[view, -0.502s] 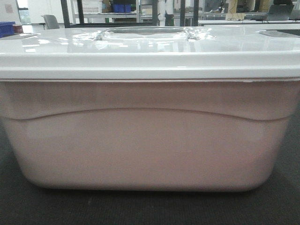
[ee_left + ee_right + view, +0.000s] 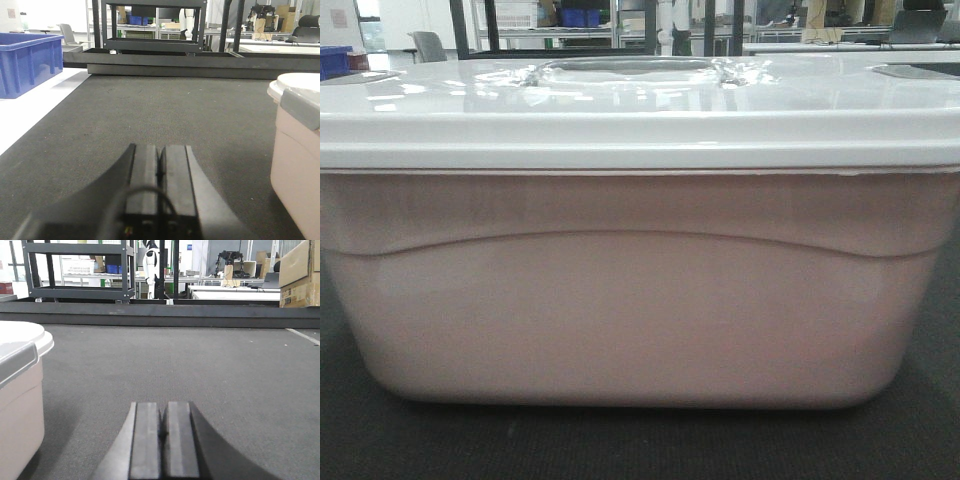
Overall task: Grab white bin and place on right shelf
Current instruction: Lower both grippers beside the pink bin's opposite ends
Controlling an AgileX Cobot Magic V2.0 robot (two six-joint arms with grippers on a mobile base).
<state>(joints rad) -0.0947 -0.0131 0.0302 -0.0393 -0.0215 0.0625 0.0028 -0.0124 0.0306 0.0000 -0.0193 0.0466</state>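
The white bin fills the front view: a pinkish translucent tub under a glossy white lid with a recessed handle, resting on dark matting. Its left end shows at the right edge of the left wrist view, its right end at the left edge of the right wrist view. My left gripper is shut with nothing in it, low over the mat, left of the bin and apart from it. My right gripper is likewise shut and empty, right of the bin. The right shelf is out of view.
A blue plastic bin stands on a white surface at the far left. A black frame rack and a low dark ledge cross the back. Cardboard boxes stand at the far right.
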